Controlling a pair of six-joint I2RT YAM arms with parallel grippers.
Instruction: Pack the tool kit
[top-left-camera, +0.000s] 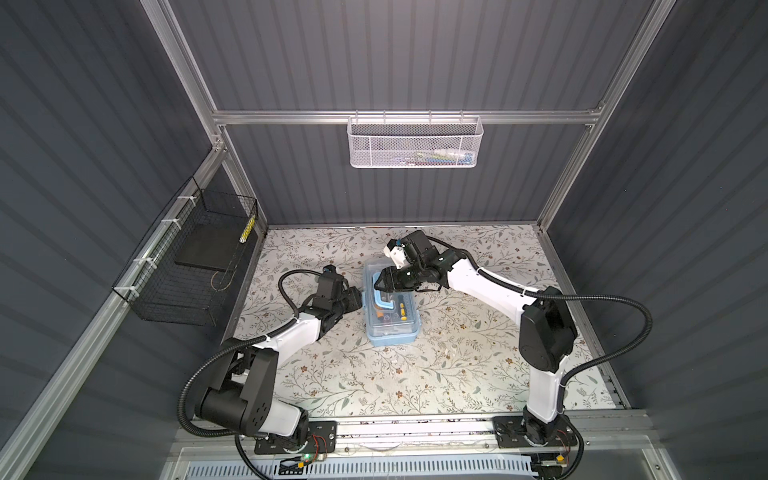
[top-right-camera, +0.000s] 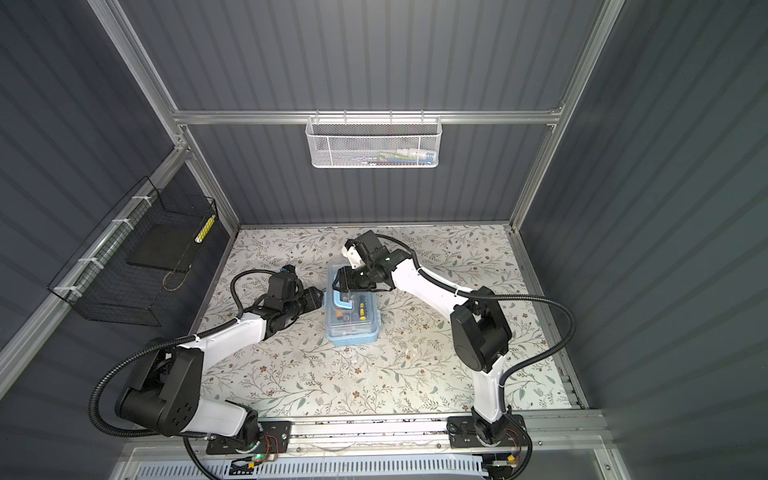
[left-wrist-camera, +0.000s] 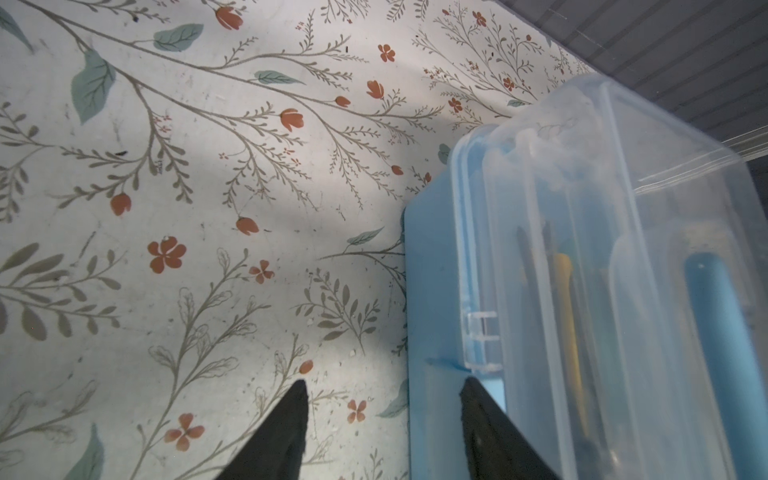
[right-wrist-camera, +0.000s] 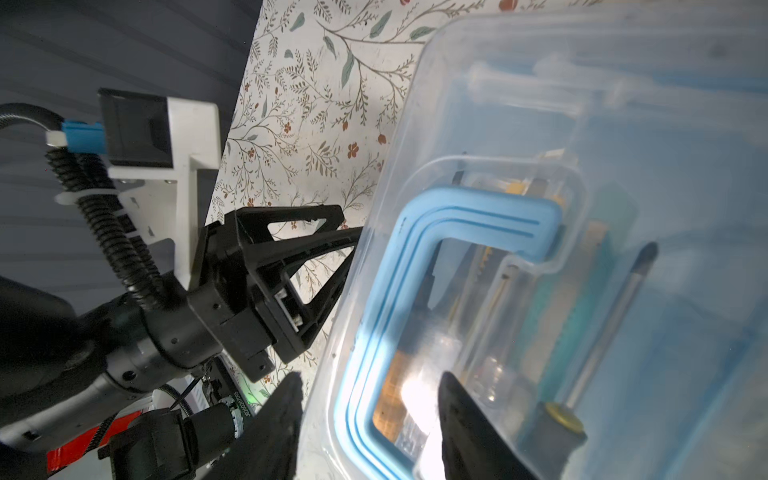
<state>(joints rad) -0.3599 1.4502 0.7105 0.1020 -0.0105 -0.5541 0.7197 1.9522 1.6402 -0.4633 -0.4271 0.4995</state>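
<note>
The light-blue tool box (top-left-camera: 392, 328) sits near the middle of the floral table (top-left-camera: 374, 374) with its clear lid (right-wrist-camera: 519, 104) down. The blue handle (right-wrist-camera: 457, 216) lies flat on the lid, and a yellow-black screwdriver (right-wrist-camera: 602, 324) shows inside. At the box's 9 o'clock side, the left gripper (left-wrist-camera: 382, 384) has its jaws apart, one fingertip against the blue base wall. The right gripper (right-wrist-camera: 370, 376), above the lid, is parted over the blue handle. Whether it presses there is unclear.

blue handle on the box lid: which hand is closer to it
Right. The right hand is over the handle's far end, above the lid; the left hand is beside the box's left wall, off the lid.
</note>
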